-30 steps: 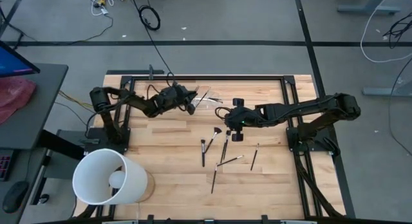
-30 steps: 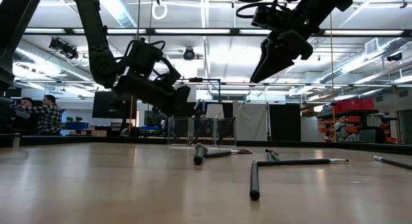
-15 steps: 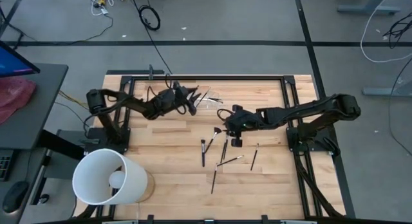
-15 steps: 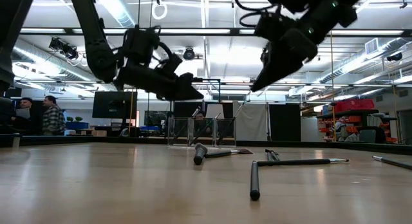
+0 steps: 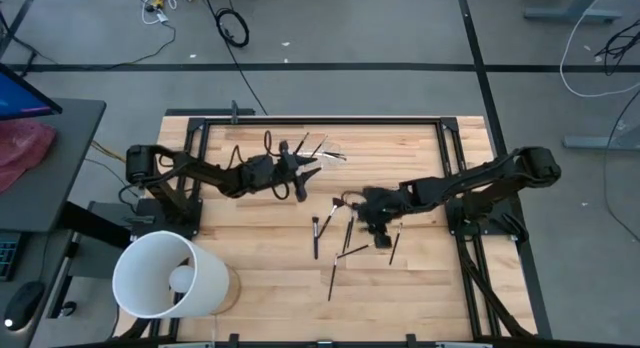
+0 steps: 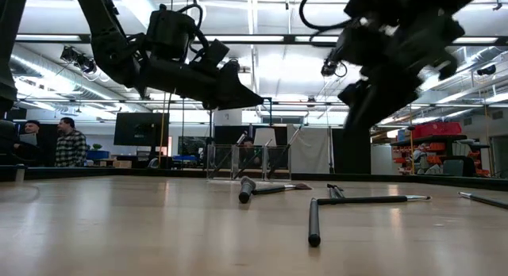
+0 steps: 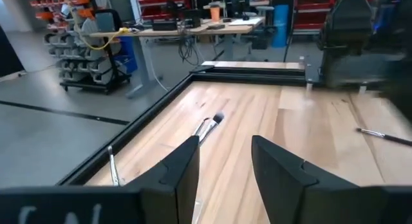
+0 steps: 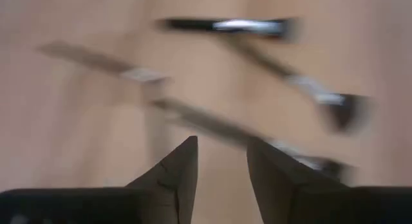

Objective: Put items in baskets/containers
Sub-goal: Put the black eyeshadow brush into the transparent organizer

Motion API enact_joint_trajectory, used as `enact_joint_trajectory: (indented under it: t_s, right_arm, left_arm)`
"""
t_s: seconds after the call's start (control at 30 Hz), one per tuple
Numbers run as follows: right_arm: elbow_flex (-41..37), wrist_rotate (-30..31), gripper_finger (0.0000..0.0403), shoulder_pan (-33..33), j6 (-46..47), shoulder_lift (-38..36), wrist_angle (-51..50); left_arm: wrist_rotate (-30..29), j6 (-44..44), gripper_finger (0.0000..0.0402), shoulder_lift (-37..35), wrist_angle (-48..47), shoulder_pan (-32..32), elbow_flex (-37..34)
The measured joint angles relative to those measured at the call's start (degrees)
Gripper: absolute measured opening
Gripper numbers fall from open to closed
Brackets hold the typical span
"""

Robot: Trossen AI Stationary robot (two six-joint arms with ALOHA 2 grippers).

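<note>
Step in hand, as judged: right gripper (image 5: 383, 238) picks a makeup brush off the wooden surface (image 5: 260, 278). Loose brushes (image 5: 345, 228) lie scattered mid-surface; a few more stand in the clear plastic holder (image 6: 248, 162) at the far edge, near the left gripper (image 5: 303, 178). To do it well: centre the right fingers (image 8: 177, 172) across one handle only, away from the crossing brushes, square to its length, and descend to the wood before closing. Right arm stretches low from its base toward the middle, wrist pitched down over the cluster; its fingers are parted by a narrow gap, holding nothing. Left arm reaches out level above the surface beside the holder, fingers (image 7: 180, 172) apart and empty.
</note>
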Motion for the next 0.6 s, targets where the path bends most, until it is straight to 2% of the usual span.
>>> enact_joint_trajectory:
  t_s: [0.1, 0.27, 0.37, 0.53, 0.6]
  right_arm:
    - [3.63, -8.79, 0.0141, 1.91, -2.66, 0.00, -8.07]
    - [6.68, -13.41, 0.0135, 4.92, -4.12, -0.04, -22.04]
    - [5.84, -12.11, 0.0129, 6.18, -4.22, -0.04, -27.60]
    - [1.99, -2.64, 0.0129, 7.29, -8.52, -0.04, -32.13]
    - [-0.42, -0.75, 0.0130, 7.47, -11.71, -0.04, -31.87]
  left_arm:
    - [-0.28, -0.15, 0.0145, 0.00, -0.69, -0.43, 0.00]
    - [-0.32, -3.11, 0.0144, 0.00, -2.63, -0.50, 0.00]
    - [-0.31, -5.42, 0.0144, 0.02, -4.33, -0.50, 0.00]
    - [0.01, -11.10, 0.0144, 0.02, -4.53, -0.54, 0.00]
    - [0.33, -12.57, 0.0144, 0.02, -4.35, -0.99, 0.00]
